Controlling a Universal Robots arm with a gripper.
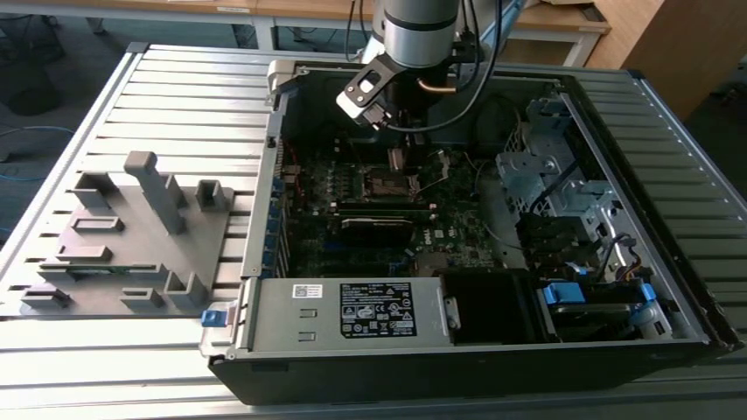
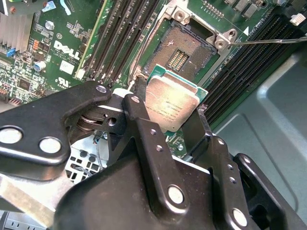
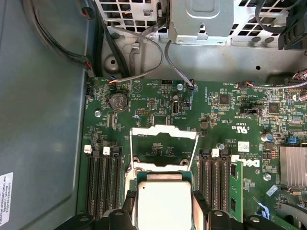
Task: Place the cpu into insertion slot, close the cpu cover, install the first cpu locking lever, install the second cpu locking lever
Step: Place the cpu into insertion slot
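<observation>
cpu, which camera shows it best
The second wrist view: the cpu shows its grey top and green edge, clamped in the gripper near the open socket. The first wrist view shows its top too, cut off by the picture's edge. In the exterior view it is too small to make out.

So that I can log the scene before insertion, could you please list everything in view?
computer case: one, black, open on the slatted table
motherboard: one, green, inside the case
socket: one, dark, empty, on the motherboard
cpu cover: one, silvery, raised open by the socket
cpu: one, grey-topped, held over the board
power box: one, grey, white-labelled, in the case
fixture: one, grey, table, the exterior view's left
arm: one, silver, reaching into the case
gripper: one, black, shut on the cpu
</observation>
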